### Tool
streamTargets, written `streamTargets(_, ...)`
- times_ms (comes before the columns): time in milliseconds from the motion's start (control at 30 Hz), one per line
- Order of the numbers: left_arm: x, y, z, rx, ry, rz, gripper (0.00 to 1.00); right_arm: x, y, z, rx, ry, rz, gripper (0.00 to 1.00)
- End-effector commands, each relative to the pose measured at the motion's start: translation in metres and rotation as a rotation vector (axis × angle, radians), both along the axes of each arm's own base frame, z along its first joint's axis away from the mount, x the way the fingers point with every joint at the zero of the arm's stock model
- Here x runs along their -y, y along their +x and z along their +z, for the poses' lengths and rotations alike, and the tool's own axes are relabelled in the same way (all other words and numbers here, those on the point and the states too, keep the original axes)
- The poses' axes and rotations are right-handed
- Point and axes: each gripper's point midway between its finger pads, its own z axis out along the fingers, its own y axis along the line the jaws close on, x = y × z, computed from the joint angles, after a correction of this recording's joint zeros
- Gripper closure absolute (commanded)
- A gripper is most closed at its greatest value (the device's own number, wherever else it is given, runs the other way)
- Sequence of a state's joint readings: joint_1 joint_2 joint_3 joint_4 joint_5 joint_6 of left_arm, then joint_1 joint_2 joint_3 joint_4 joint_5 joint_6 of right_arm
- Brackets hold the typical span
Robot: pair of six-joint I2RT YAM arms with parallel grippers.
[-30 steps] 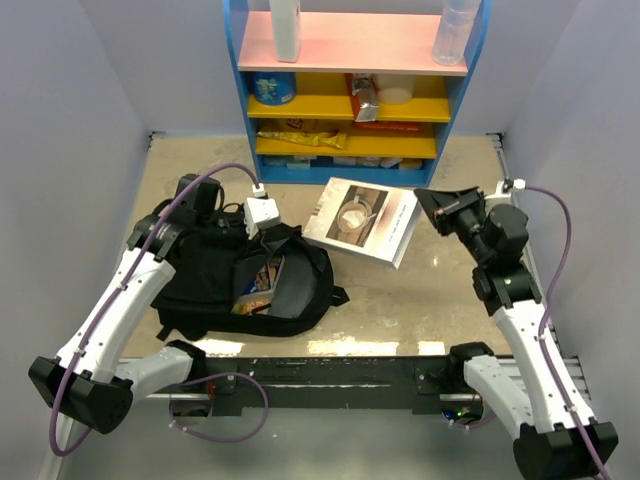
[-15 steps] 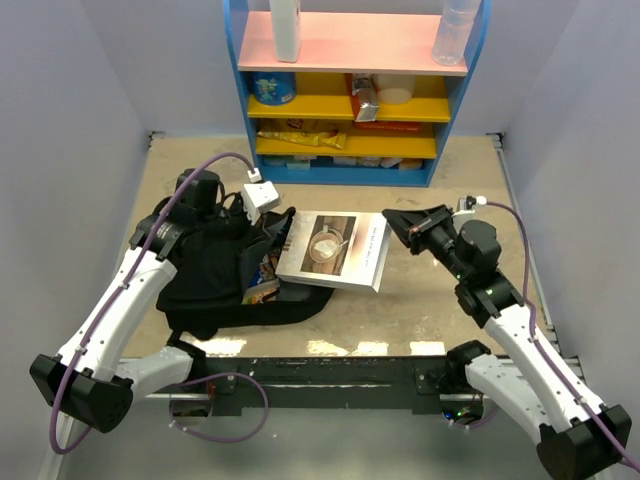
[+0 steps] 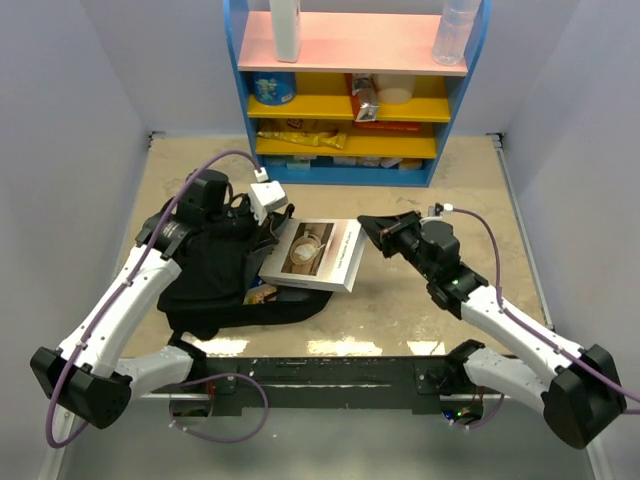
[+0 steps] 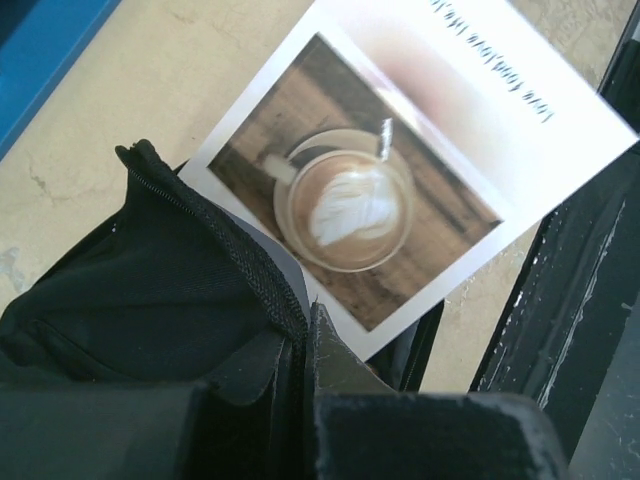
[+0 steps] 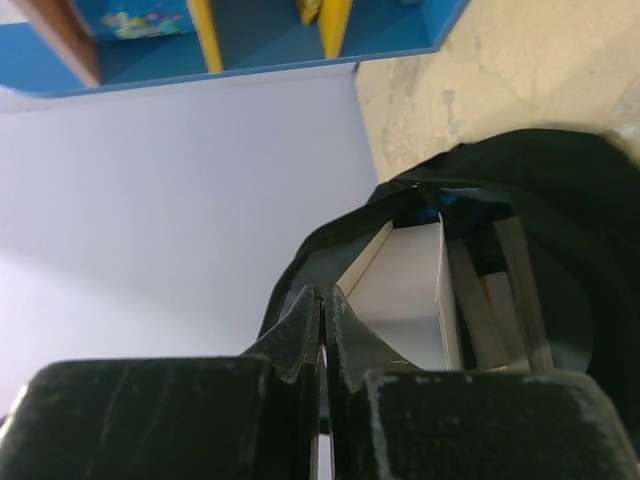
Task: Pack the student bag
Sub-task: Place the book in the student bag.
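Note:
The student bag (image 3: 205, 285), a black backpack, lies at the left with its opening facing right. My left gripper (image 3: 272, 210) is shut on the bag's zippered edge (image 4: 230, 250) and holds the opening up. My right gripper (image 3: 368, 228) is shut on the right edge of a white book with a coffee-cup cover (image 3: 315, 252). The book's left end lies over the bag's opening. The book also shows in the left wrist view (image 4: 400, 170). In the right wrist view the shut fingers (image 5: 345, 325) point at the open bag (image 5: 560, 250), where other books (image 5: 400, 280) stand inside.
A blue shelf unit (image 3: 350, 165) with yellow and pink shelves stands at the back, holding a white bottle (image 3: 287, 30), a clear bottle (image 3: 455, 30) and snack packs. Grey walls close in on the left and right. The arm mounting rail (image 3: 330, 375) runs along the near edge.
My right gripper has carried the book leftwards from the table's middle until it lies over the bag's opening. My left gripper has kept hold of the bag's edge, shifting slightly.

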State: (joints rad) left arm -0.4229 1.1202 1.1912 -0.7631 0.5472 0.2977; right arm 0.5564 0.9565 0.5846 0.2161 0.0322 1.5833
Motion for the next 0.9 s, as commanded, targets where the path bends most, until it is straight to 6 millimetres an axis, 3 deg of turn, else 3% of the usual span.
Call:
streamTargets(0,0.022,0.006,0.041,0.122,-0.086,-0.038,1.00,-0.006,0.013,0.026,0.060,0.113,-0.054,1.00)
streamTargets(133,0.028,0.003,0.042,0.114,-0.098,-0.052,1.00,-0.021,0.014,0.019,0.053,0.109,-0.039,1.00)
streamTargets(233,0.031,0.001,0.042,0.111,-0.100,-0.064,1.00,-0.041,0.007,0.003,0.034,0.074,0.007,1.00)
streamTargets(467,0.035,-0.002,0.042,0.115,-0.101,-0.089,1.00,-0.093,-0.028,-0.029,0.013,-0.057,0.184,1.00)
streamTargets(533,0.036,-0.003,0.041,0.111,-0.104,-0.099,1.00,-0.103,-0.030,-0.046,-0.014,-0.086,0.219,1.00)
streamTargets(600,0.039,-0.007,0.043,0.109,-0.114,-0.124,1.00,-0.114,-0.029,-0.044,0.005,-0.075,0.258,1.00)
streamTargets(633,0.039,-0.009,0.043,0.110,-0.114,-0.135,1.00,-0.121,-0.027,-0.054,-0.006,-0.099,0.272,1.00)
streamTargets(700,0.041,-0.014,0.045,0.104,-0.122,-0.158,1.00,-0.137,-0.021,-0.044,0.041,-0.128,0.305,1.00)
streamTargets(733,0.041,-0.015,0.046,0.109,-0.121,-0.168,1.00,-0.145,-0.016,-0.056,0.031,-0.158,0.318,1.00)
streamTargets(767,0.041,-0.016,0.046,0.107,-0.122,-0.174,1.00,-0.156,-0.008,-0.041,0.085,-0.150,0.333,1.00)
streamTargets(833,0.041,-0.019,0.046,0.105,-0.124,-0.184,1.00,-0.173,-0.001,-0.035,0.137,-0.156,0.365,0.99)
streamTargets(867,0.041,-0.020,0.046,0.101,-0.126,-0.190,1.00,-0.191,0.006,-0.037,0.179,-0.188,0.405,0.94)
